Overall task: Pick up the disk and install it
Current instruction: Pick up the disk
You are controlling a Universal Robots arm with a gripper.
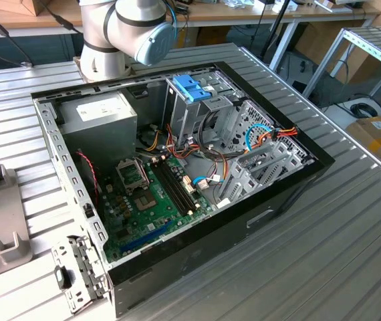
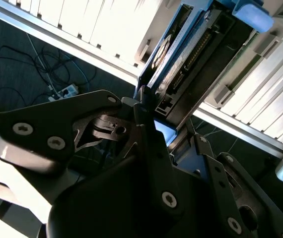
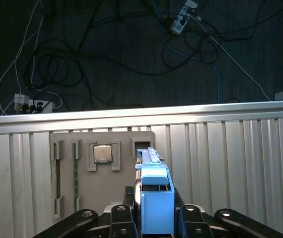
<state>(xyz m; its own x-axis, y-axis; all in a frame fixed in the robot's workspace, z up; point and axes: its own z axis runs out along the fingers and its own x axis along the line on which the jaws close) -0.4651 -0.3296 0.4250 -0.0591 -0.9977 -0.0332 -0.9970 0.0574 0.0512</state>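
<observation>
1. In the first wrist view, the gripper (image 3: 154, 210) reaches over a ribbed metal worktop (image 3: 231, 163), its dark jaws clamped on either side of the disk (image 3: 154, 181) at its light-blue carrier frame
2. The disk is seen edge-on, pointing away from the wrist toward a grey fixture tray (image 3: 102, 191) that lies on the worktop. Its far end lines up with the tray's square slot (image 3: 141, 145) in the view, but it is lifted clear of that slot
3. Beside the slot, the tray holds a processor chip (image 3: 102, 153) and two memory sticks (image 3: 75, 173)
4. The second wrist view shows the disk's connector edge and blue frame held between the jaws
5. In the exterior view, an open computer case (image 1: 277, 197) lies on its side, showing a grey power supply (image 1: 100, 114), a green motherboard (image 1: 150, 194) and a metal drive cage (image 1: 200, 117) topped by a blue latch (image 1: 189, 87)
6. The pick-up step appears to be in hand, and installing is not yet done. Moving to the case would likely call for a firm hold and the disk kept square to the drive cage
</observation>
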